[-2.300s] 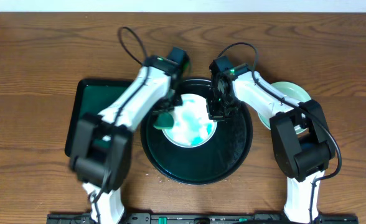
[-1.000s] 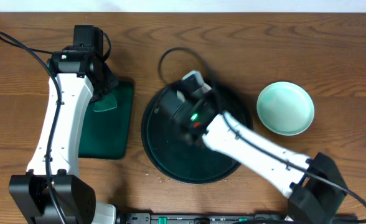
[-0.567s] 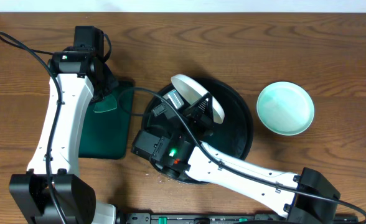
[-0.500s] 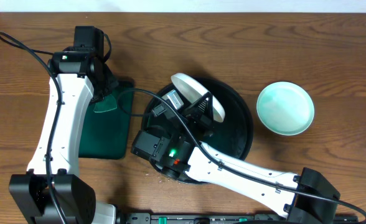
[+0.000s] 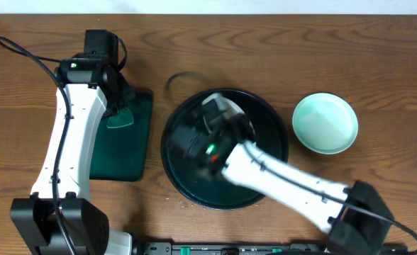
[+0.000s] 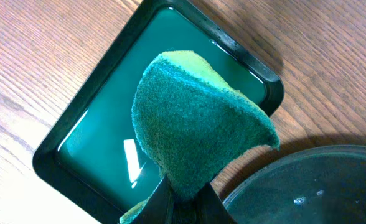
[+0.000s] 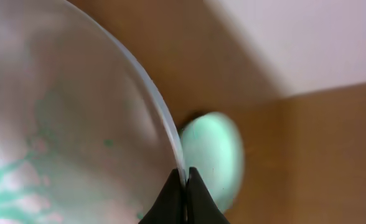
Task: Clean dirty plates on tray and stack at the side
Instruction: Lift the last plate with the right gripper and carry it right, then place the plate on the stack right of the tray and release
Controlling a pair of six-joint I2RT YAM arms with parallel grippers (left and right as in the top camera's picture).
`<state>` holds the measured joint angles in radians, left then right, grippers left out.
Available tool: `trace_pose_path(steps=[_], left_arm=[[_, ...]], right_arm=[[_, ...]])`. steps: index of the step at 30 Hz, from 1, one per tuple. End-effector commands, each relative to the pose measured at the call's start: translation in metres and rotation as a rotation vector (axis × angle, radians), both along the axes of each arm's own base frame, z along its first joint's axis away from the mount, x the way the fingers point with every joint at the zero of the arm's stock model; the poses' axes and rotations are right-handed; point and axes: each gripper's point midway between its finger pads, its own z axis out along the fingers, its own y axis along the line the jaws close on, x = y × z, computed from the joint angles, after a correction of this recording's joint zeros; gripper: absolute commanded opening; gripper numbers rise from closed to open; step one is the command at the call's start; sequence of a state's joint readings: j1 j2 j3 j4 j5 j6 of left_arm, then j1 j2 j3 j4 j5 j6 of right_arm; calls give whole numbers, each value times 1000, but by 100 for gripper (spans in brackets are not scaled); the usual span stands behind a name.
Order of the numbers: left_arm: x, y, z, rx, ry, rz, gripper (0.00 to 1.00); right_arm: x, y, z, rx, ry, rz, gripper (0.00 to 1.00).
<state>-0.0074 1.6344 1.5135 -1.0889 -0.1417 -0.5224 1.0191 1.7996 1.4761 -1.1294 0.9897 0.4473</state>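
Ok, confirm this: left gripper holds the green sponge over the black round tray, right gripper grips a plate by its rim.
Not quite. The left wrist view shows the left gripper holding the green sponge over the rectangular dark green tray, not the black round tray. The right gripper does grip a plate by its rim.

Two plates [image 5: 325, 124] [image 7: 77, 112], two trays [image 5: 271, 138] [image 5: 134, 152], one sponge [image 6: 195, 130]

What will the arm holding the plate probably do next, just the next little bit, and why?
Probably swing the right pincer rightward, toward the pale-mint plate lying beside the black tray. It pinches a plate by the rim above that tray, and the left pincer holds its sponge off over the green tray, so wiping looks finished.
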Motion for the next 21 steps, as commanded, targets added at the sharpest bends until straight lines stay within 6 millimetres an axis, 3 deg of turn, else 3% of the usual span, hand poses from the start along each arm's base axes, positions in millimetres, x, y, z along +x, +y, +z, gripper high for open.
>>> trace_pose_path(steps=[1,3,6,10,12,13,15,19,21], left_arm=[[-1,6,-3,26,14,2,7],[-1,6,-3,26,14,2,7],[-1,6,-3,26,14,2,7],[-3,6,-4,26,20,2,7],[-3,6,-4,26,20,2,7],[-2,6,-4,26,19,3,7],[-2,6,-4,26,19,2,7],[-3,6,-4,26,20,2,7],[-3,6,-4,26,21,2,7]], right_arm=[[-13,15,-47,342,416,9,1],[-11,23,-48,487,531,44,1],[3,21,-32,725,607,54,1],[34,-17,-3,974,587,-17,1],[50,-59,3,1042,541,-125,1],[58,-95,2,1073,509,-243,1],[61,-141,-4,1088,481,-379,1],[48,-235,-29,969,407,-670,1],[35,-263,-44,927,401,-766,1]])
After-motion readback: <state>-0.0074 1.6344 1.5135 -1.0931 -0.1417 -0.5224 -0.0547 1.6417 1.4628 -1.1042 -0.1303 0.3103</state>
